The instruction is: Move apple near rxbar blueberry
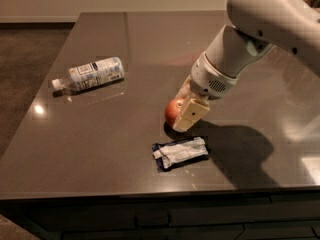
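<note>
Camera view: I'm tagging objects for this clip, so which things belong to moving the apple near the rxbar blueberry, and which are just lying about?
Job: apple, between the opened gripper fingers just behind the bar; rxbar blueberry, flat near the front edge of the table.
Lying about: clear plastic bottle, on its side, far left.

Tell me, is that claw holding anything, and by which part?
No: the gripper has opened to let go of the apple. One cream finger covers the side nearer the camera; the other is mostly hidden behind the fruit.
</note>
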Controlling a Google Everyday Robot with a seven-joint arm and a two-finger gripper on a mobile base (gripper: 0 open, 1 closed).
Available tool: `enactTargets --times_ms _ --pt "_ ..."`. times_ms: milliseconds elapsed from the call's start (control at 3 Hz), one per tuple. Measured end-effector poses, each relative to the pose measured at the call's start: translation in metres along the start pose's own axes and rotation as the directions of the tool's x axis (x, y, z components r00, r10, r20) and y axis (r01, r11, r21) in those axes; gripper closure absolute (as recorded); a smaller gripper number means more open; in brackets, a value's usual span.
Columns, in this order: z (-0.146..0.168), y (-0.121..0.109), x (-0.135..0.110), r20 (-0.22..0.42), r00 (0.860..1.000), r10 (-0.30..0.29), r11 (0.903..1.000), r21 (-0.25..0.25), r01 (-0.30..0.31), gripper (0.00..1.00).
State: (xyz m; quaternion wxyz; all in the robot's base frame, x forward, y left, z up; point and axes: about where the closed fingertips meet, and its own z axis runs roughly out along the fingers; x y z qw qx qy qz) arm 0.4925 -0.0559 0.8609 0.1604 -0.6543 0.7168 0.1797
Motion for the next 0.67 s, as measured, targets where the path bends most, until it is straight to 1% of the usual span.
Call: enactTargets --times_ms 333,667 --pt "0.0001 0.0003 -0.0006 0.000 1.000 -0.001 1.0000 0.001 0.001 0.00" --pt "0.0001 0.0004 -0.0007 0.000 1.000 -0.001 1.0000 0.001 0.001 0.00"
